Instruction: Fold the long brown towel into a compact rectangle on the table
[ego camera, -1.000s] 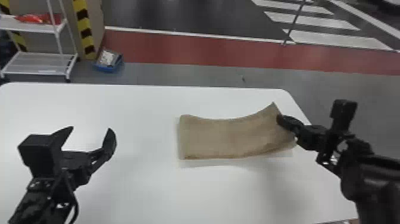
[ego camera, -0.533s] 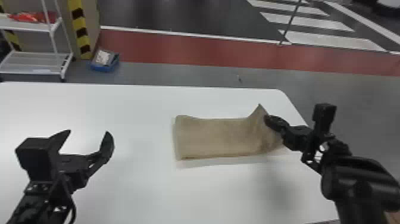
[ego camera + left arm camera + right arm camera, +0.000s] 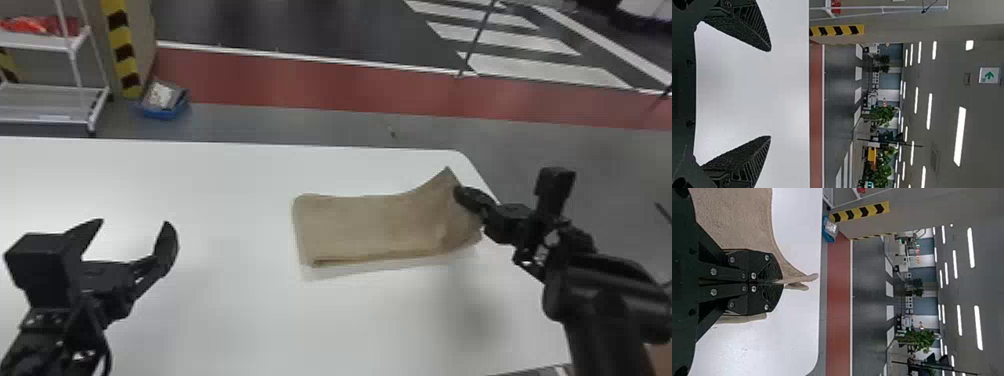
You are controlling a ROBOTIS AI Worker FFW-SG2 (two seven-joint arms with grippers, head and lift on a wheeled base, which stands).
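In the head view, your white desk (image 3: 225, 325) spreads across the middle and lower frame. Beyond it, at upper left, you have a white rack (image 3: 45, 102). Your brown towel (image 3: 370, 225) lies on the desk right of centre, its right end lifted to a peak. Your left hand (image 3: 135, 222) hangs at lower left, wide apart and holding nothing. Your right hand (image 3: 462, 194), right of centre, pinches that raised end; the right wrist view shows cloth poking past its fingertips. A blue bin (image 3: 161, 111) sits on the floor, upper left.
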